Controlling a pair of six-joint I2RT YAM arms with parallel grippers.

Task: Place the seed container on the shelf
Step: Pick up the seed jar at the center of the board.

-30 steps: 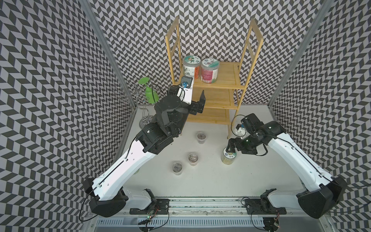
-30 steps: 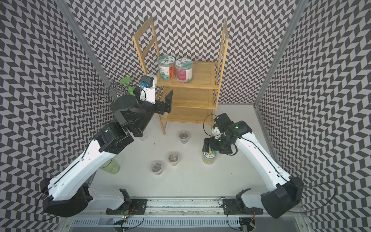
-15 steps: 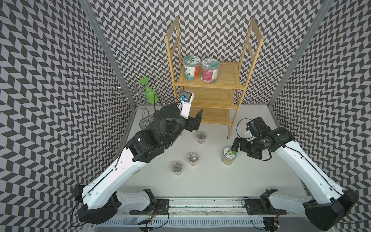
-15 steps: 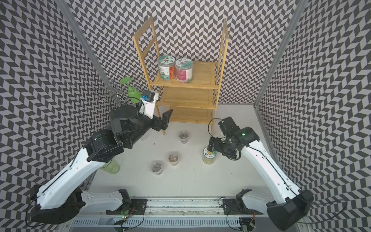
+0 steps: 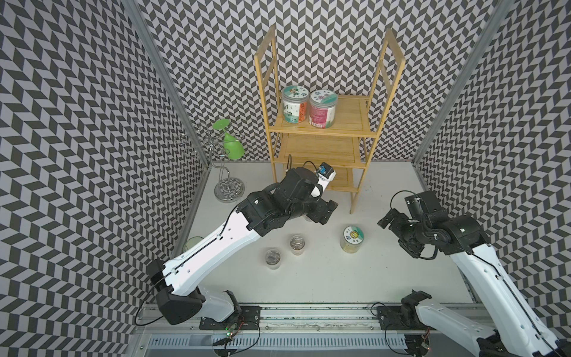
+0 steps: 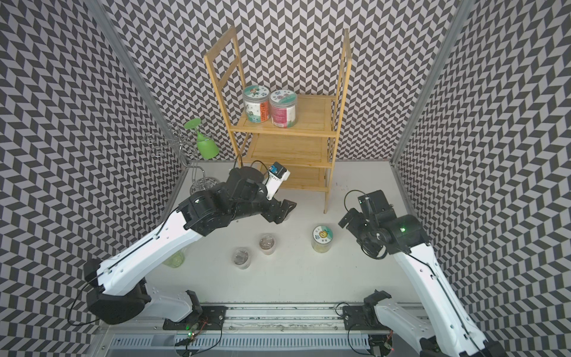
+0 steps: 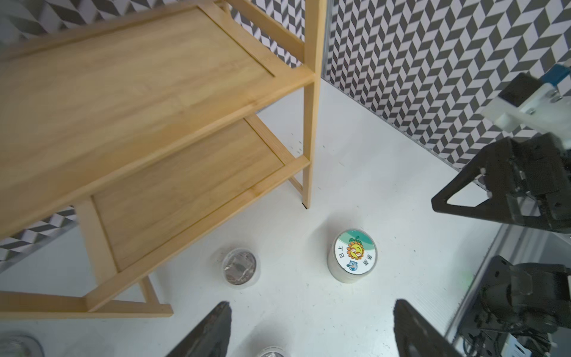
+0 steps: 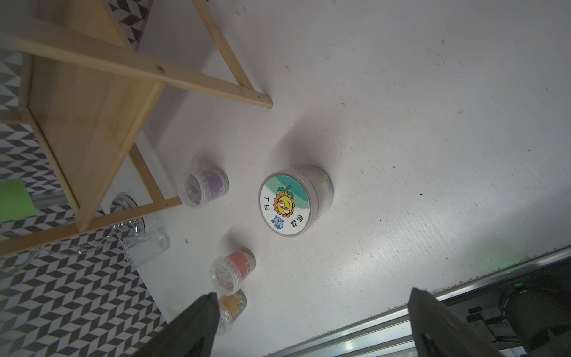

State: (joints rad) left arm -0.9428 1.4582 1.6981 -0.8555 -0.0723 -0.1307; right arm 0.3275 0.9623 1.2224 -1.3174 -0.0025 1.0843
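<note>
Two jars shelved, one stands below

Both sit on the top tier of the shelf. The seed container, sunflower lid up, stands on the white table near the shelf's front leg, between the left gripper and the right gripper, both spread apart and empty.

Matt wooden shelf, plastic seed container

Sm. jar mostly hidden under left fingers in top views; shelf blurred, wrist view.
</note>
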